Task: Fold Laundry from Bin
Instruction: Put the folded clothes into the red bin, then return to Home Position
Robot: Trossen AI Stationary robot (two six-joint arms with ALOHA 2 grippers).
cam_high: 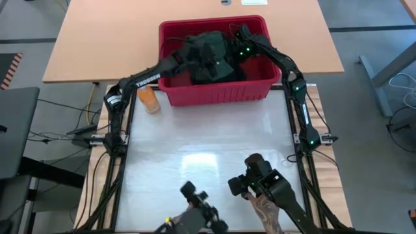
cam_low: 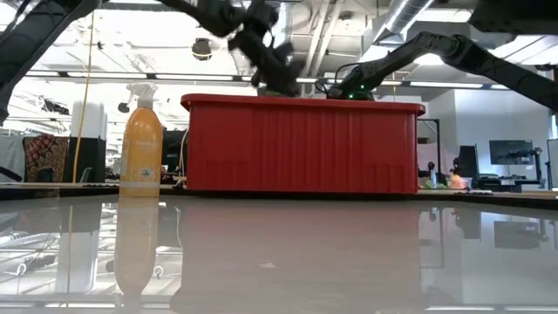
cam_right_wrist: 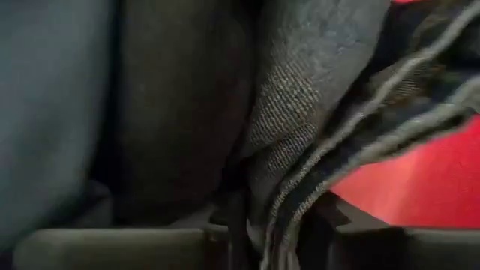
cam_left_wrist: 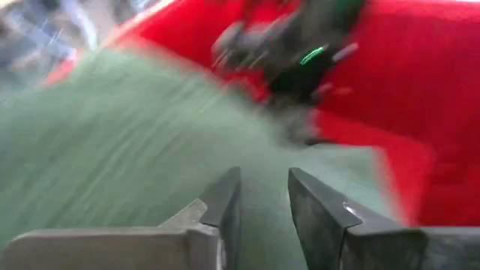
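Red bin (cam_high: 214, 91) on counter (cam_high: 208, 169) holds our dark laundry (cam_high: 211, 58). Left claw (cam_left_wrist: 259, 199) fingers slightly apart over green cloth. Right claw (cam_right_wrist: 262, 232) pinches dark fabric fold.

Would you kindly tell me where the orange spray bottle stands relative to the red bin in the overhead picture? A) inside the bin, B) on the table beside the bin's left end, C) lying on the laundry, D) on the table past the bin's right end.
B: the high view shows the orange spray bottle on the table just outside the left end of the red bin.
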